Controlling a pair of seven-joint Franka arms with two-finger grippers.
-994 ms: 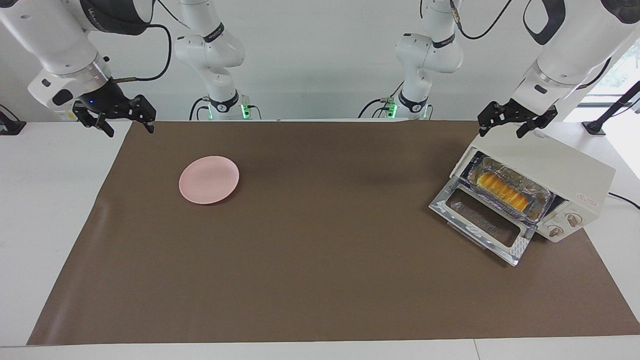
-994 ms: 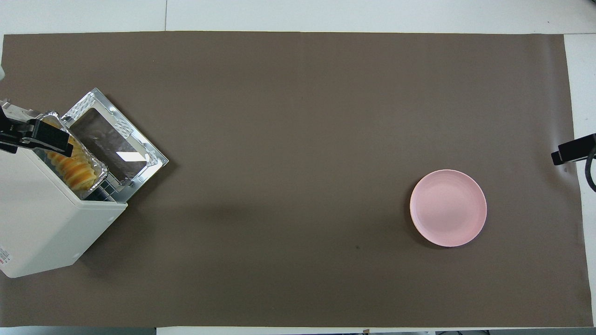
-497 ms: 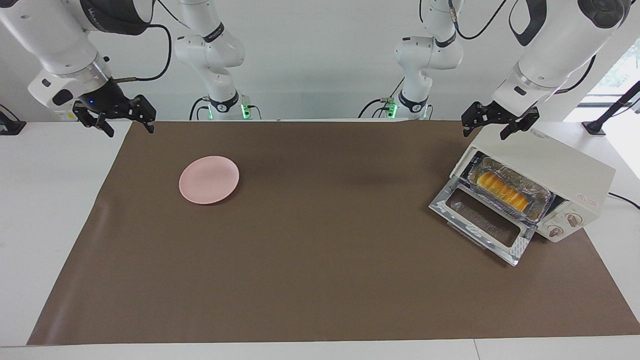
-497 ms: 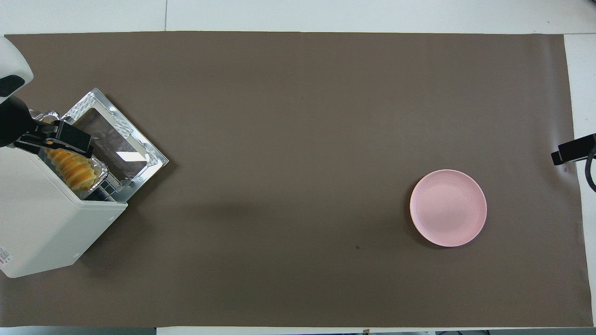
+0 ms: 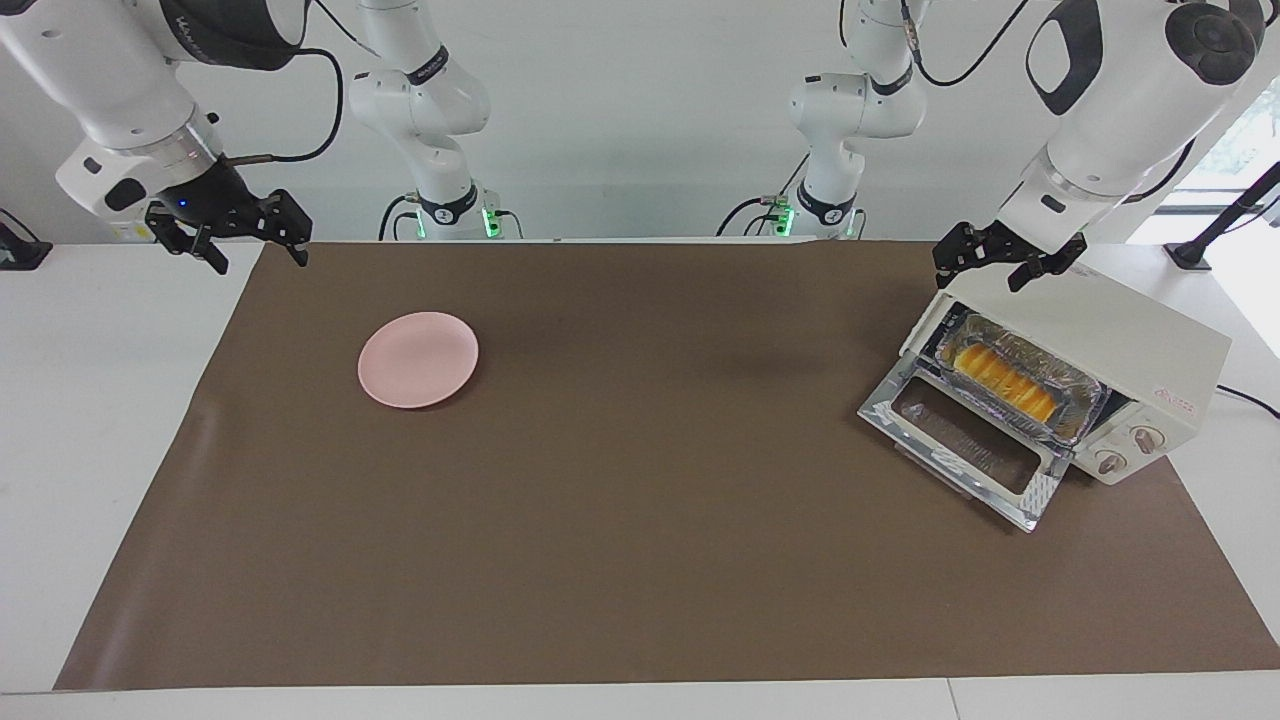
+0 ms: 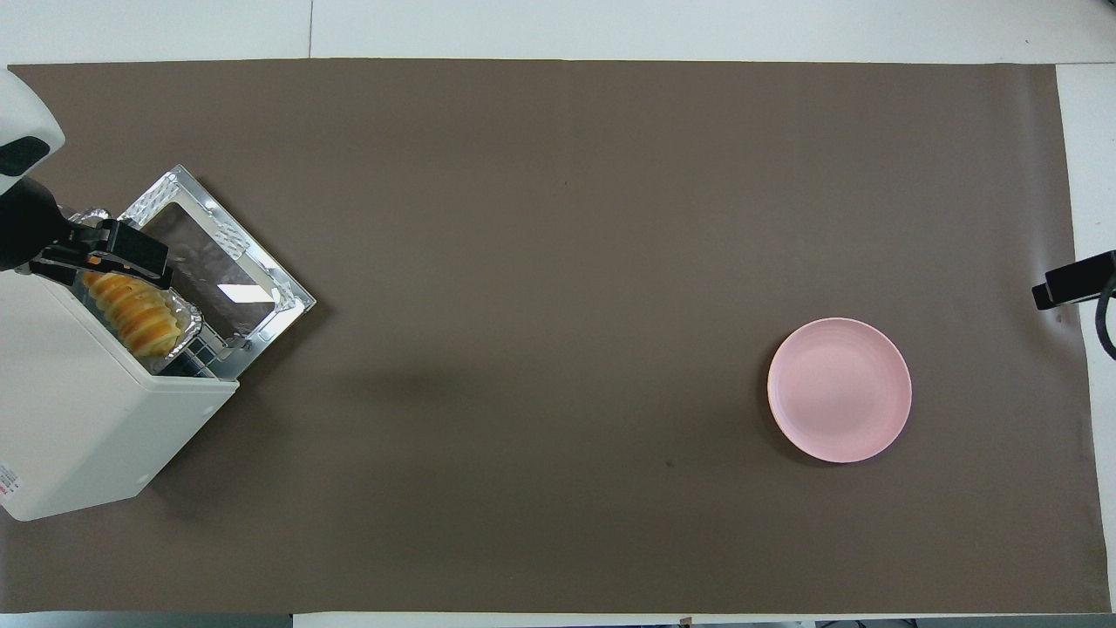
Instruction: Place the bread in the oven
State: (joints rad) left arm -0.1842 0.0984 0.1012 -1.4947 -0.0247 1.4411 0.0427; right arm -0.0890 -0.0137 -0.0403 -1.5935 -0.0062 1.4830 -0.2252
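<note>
The cream-white oven point(image 5: 1110, 325) stands at the left arm's end of the table with its glass door point(image 5: 965, 440) dropped open onto the mat. The yellow-orange bread point(image 5: 1003, 384) lies in a crinkled foil tray point(image 5: 1078, 405) on the rack in the oven's mouth, and in the overhead view the bread point(image 6: 135, 314) shows past the oven's point(image 6: 78, 419) top edge. My left gripper point(image 5: 985, 272) hangs open and empty just above the oven's top front corner. My right gripper point(image 5: 260, 256) waits open and empty over the mat's edge at the right arm's end.
A round pink plate point(image 5: 418, 359) lies bare on the brown mat point(image 5: 640, 560) toward the right arm's end. White table point(image 5: 90, 400) borders the mat. The open door juts out in front of the oven. Two knobs point(image 5: 1130, 450) sit on its front.
My left gripper has shifted from over the oven's top toward its front top edge and sunk a little. The right arm, bread, tray and plate have not moved.
</note>
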